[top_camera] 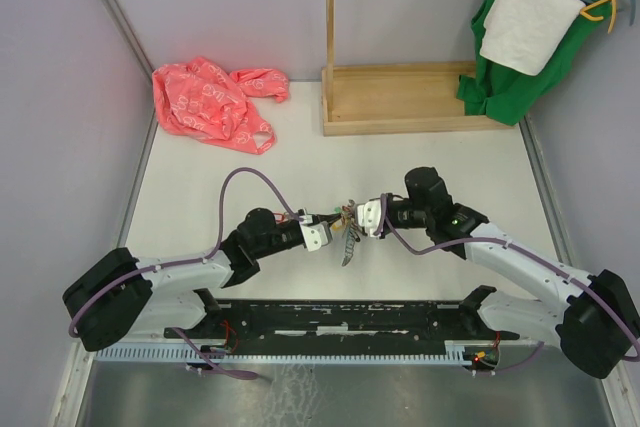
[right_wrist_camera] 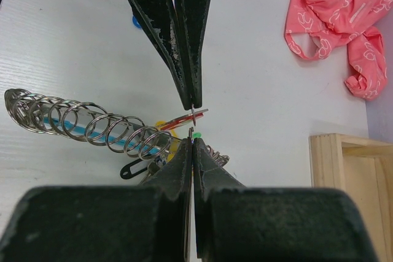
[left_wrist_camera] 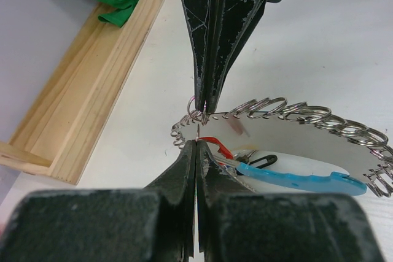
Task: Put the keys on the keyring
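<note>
Keyring (left_wrist_camera: 288,111) sits mid-counter, nearer the near edge than the far one, between the two pincers. Its grey part shows as a row of overlapping wire loops. The light-blue sleeve (left_wrist_camera: 295,180) runs below them. Keys (top_camera: 347,242) hang off it in a bunch at the far end; red (right_wrist_camera: 184,118), yellow and green tags are partly visible and the rest are hidden.

Right pincer (left_wrist_camera: 204,110) is clenched, its tips on the end loop of the keyring. Left pincer (left_wrist_camera: 196,144) is clenched on a thin metal piece at the red-tagged key, the jaws showing no gap. The two sets of tips are nearly touching, nose to nose. Whether the red key is already on the keyring cannot be told.

Pink bag (top_camera: 212,102) lies at the far left corner. Wooden frame (top_camera: 400,99) stands at the far edge, right of centre. Green cloth (top_camera: 505,92) with a white towel (top_camera: 528,19) over it hangs at the far right corner.
</note>
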